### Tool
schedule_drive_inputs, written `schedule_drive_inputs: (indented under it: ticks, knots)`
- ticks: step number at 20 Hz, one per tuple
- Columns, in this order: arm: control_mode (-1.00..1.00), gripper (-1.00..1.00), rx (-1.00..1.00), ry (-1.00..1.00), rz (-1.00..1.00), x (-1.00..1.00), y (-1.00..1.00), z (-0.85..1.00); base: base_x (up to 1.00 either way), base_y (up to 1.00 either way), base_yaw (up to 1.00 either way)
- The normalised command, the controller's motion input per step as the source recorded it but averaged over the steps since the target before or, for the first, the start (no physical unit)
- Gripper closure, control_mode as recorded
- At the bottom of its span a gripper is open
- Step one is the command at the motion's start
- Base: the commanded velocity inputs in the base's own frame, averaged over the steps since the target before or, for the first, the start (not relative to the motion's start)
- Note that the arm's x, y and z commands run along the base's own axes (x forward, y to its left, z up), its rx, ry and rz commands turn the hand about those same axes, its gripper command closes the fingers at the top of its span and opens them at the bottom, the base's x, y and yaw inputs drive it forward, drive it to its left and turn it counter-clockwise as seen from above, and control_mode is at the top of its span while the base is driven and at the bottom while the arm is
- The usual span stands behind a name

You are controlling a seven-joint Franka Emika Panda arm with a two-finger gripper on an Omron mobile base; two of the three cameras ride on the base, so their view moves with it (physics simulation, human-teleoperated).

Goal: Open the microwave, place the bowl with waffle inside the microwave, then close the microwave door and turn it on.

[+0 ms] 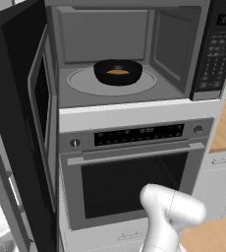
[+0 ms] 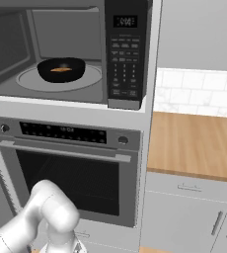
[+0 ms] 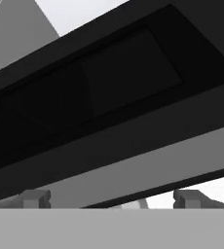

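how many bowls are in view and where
1: the bowl sits on the turntable inside the open microwave, holding the waffle. Closed cabinets could hide others.

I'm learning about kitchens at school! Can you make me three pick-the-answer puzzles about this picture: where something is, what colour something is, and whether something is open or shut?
1. Where is the small round black bowl?
A. On the wooden counter
B. On the round grey turntable inside the big black microwave
C. Inside the steel oven

2. What colour is the little flat waffle in the bowl?
A. Orange-brown
B. Green
C. White

3. How is the wide black microwave door?
A. Shut
B. Missing
C. Swung open to the left

Answers: 1 B, the bowl sits on the turntable. 2 A, an orange-brown piece lies in it. 3 C, the door stands out and the grey inside shows.
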Motion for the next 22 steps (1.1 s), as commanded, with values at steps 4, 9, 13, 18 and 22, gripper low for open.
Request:
schedule_drive_inputs:
  ticks: [4,9,13,18,22]
  knots:
    - [-1.00,-1.00,0.00,-0.09,-0.09,-0.10,-0.55,0.26,0.00,0.00,0.00]
    - [-1.00,-1.00,0.00,-0.08,-0.07,-0.07,-0.55,0.26,0.00,0.00,0.00]
    - [-1.00,-1.00,0.01,-0.04,-0.05,-0.01,-0.60,0.24,0.00,0.00,0.00]
    - [-1.00,-1.00,0.04,-0.02,-0.02,-0.01,-0.70,0.20,0.00,0.00,0.00]
    - [-1.00,-1.00,0.05,-0.04,0.00,-0.05,-0.82,0.08,0.00,0.00,0.00]
